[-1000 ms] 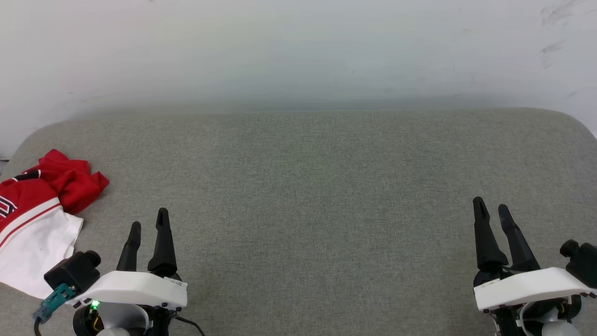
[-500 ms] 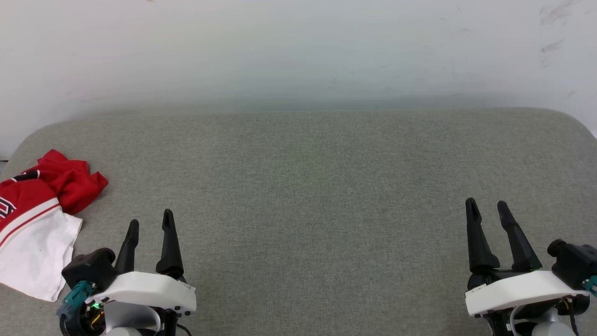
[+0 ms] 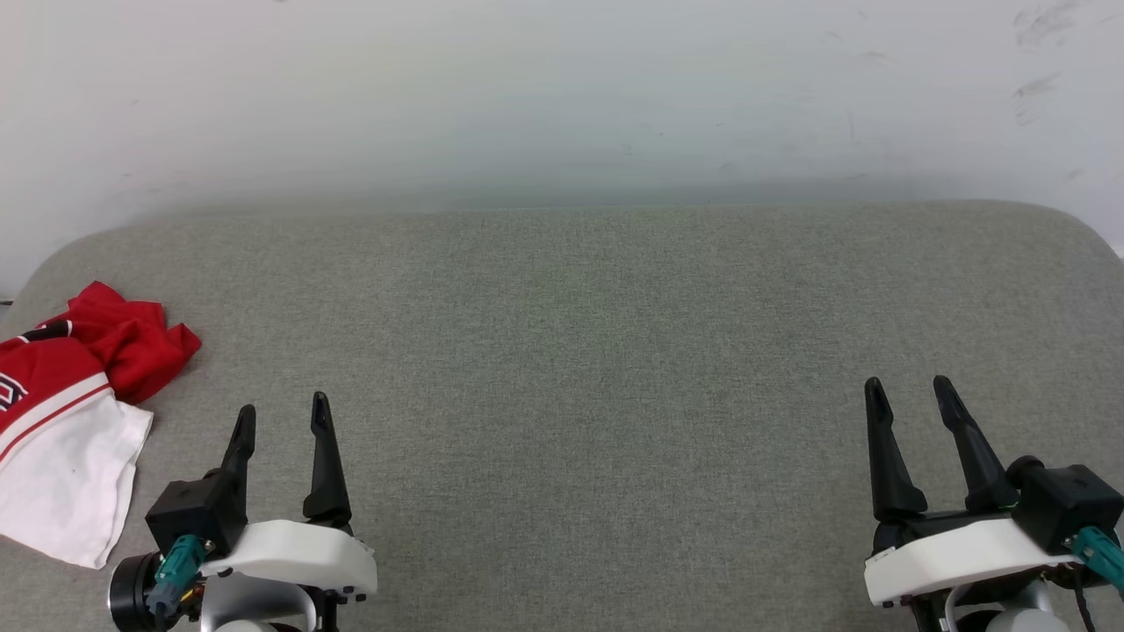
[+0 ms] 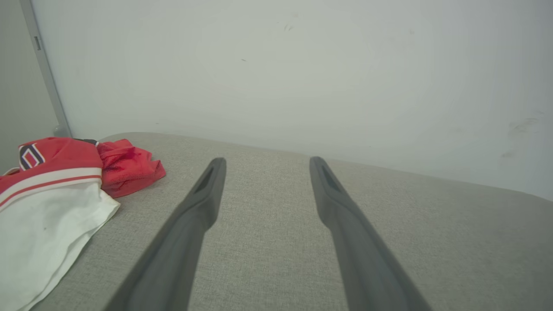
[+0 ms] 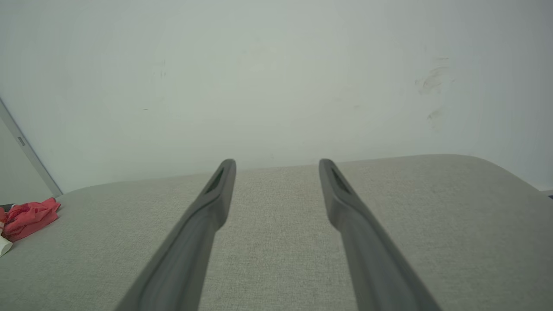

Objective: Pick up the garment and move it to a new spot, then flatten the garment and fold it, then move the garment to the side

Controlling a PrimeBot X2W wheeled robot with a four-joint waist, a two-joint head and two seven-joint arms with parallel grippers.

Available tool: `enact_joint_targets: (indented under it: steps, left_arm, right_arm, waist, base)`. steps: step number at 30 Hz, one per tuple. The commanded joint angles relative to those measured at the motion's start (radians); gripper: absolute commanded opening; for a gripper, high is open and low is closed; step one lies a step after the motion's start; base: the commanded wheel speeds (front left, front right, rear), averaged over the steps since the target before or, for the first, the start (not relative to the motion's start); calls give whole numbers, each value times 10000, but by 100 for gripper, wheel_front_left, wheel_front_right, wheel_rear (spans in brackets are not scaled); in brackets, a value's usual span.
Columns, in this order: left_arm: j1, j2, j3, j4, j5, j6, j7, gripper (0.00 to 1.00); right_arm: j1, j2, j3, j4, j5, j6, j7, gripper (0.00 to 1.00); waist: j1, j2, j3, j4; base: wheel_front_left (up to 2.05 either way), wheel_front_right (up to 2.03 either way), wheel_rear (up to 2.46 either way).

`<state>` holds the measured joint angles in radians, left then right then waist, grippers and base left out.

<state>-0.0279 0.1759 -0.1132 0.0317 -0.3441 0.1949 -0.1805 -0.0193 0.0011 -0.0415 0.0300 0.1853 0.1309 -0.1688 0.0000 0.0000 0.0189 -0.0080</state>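
Observation:
The garment lies bunched at the far left edge of the grey padded surface, red cloth on top and a white sleeve toward the front. In the left wrist view the garment sits left of my fingers; the right wrist view catches the garment at its left edge. My left gripper hovers open just right of it, not touching, nothing between its fingers. My right gripper stands open and empty at the lower right, far from the cloth.
The grey padded surface stretches wide between both grippers, with rounded far corners. A pale wall rises directly behind it. A grey vertical strip runs up the wall near the left corner.
Both grippers have stayed nearly in place and turned slightly on their wrists. The garment has not moved.

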Motion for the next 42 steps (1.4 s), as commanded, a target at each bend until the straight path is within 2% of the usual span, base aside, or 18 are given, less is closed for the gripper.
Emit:
enact_joint_targets:
  steps: [1,9,18,42]
  left_arm:
    - [37,82,-42,-126,256,74,-109,100]
    - [93,69,-56,-259,766,85,-264,100]
    - [182,-59,110,-379,1398,-112,-459,100]
    - [415,-1112,1649,215,2453,-1897,-865,100]
  right_arm:
    - [36,-13,40,-135,-287,-3,-115,100]
    - [78,-13,103,-191,-850,-3,-296,100]
    - [153,-14,190,-217,-1329,-3,-514,100]
    - [336,-13,27,127,-1147,-5,-975,100]
  waist:
    - [0,0,3,-2]
    - [0,0,13,-2]
    - [0,0,-16,-1]
    - [0,0,-24,-19]
  base:
    - [0,0,0]
    - [0,0,0]
    - [0,0,0]
    - [0,0,0]
